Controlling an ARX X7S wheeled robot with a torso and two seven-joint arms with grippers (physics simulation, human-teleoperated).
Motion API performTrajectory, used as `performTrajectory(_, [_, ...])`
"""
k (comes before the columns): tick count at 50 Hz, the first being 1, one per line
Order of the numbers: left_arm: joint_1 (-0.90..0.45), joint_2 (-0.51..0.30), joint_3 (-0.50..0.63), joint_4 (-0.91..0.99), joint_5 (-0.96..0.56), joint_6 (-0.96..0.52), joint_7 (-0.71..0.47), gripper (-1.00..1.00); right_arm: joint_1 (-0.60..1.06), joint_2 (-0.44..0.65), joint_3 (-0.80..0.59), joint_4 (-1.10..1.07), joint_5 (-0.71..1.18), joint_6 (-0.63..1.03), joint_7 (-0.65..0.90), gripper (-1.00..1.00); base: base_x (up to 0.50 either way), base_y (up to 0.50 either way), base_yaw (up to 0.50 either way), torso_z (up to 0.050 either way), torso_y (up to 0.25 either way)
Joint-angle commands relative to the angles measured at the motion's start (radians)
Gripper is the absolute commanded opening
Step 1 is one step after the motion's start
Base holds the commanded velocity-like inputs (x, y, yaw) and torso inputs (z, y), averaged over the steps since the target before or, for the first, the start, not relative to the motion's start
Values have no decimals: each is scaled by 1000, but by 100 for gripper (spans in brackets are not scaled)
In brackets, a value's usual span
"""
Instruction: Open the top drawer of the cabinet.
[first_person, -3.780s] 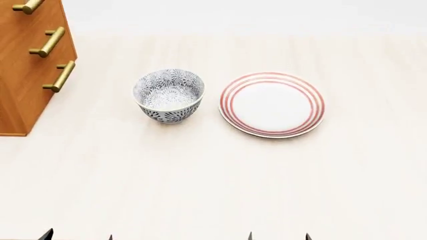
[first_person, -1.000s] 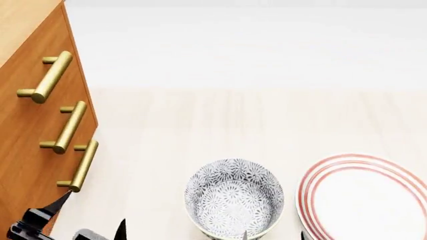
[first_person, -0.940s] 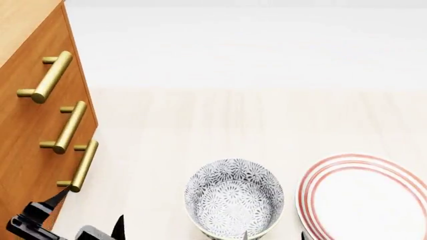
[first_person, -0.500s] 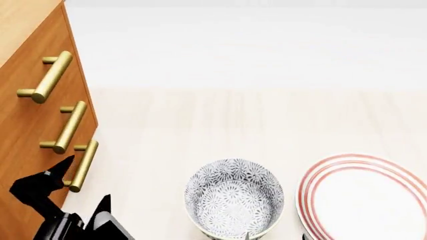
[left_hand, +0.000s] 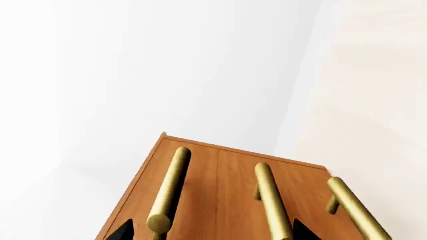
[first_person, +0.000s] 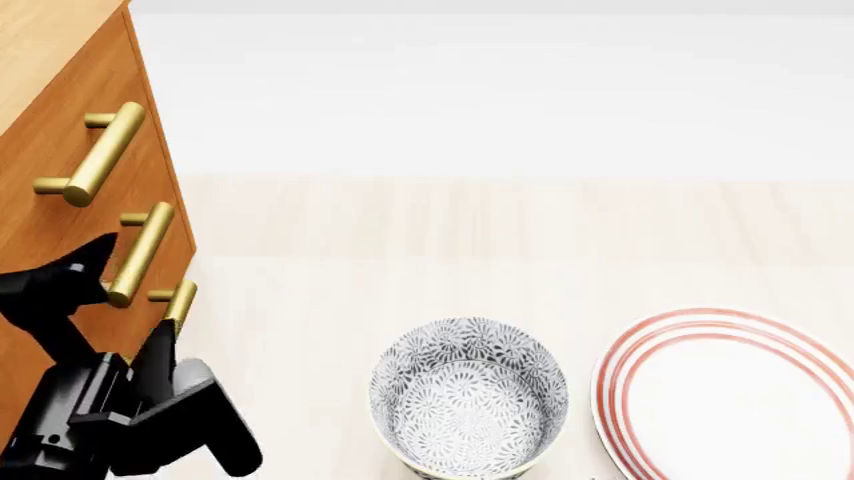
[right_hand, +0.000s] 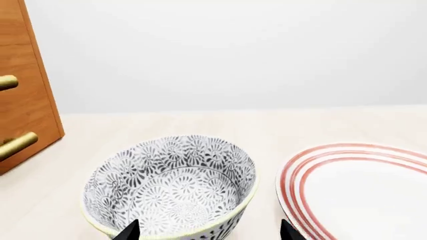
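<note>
Cabinet (first_person: 54, 200): standing at the table's (first_person: 534, 230) left edge, all three drawers sitting flush.
Top drawer (first_person: 60, 110): closed, brass handle (first_person: 96, 155) untouched.
Left gripper (first_person: 120, 300): hovering with fingers spread before the lower handles, gripping nothing.
Right gripper (right_hand: 208, 231): fingertips parted, holding nothing, facing the patterned bowl (right_hand: 172, 182).
Plate (first_person: 727, 395): lying beside the bowl.

**What my surface carries**

In front of me lies a pale wood-grain surface (first_person: 441, 230). The orange-brown cabinet (first_person: 54, 215) stands on it at my left. A floral-patterned bowl (first_person: 469, 397) sits upright near me, and just beside it, to my right, rests a white plate (first_person: 741, 400) ringed with red stripes, apart from the bowl.
</note>
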Motion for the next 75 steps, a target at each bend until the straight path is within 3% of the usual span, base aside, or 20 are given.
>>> performTrajectory(1, [-62,-4,1,-18,68,5,75,100,-5,-13,1,12,-7,-4,-38,100,0,0,0,0,0])
performTrajectory(37, [-273,3,27,-142,64,51,200,100,-8,-7,-9,11,60,5,-51,100,0,0,0,0,0])
performTrajectory(50, [-324,-13,61,-171,49,73,303,100,-3,-5,-8,16,73,9,-44,100,0,0,0,0,0])
performTrajectory(75, [-357,-10,64,-285,42,85,291,100,-1,1,-20,23,86,14,-38,100,0,0,0,0,0])
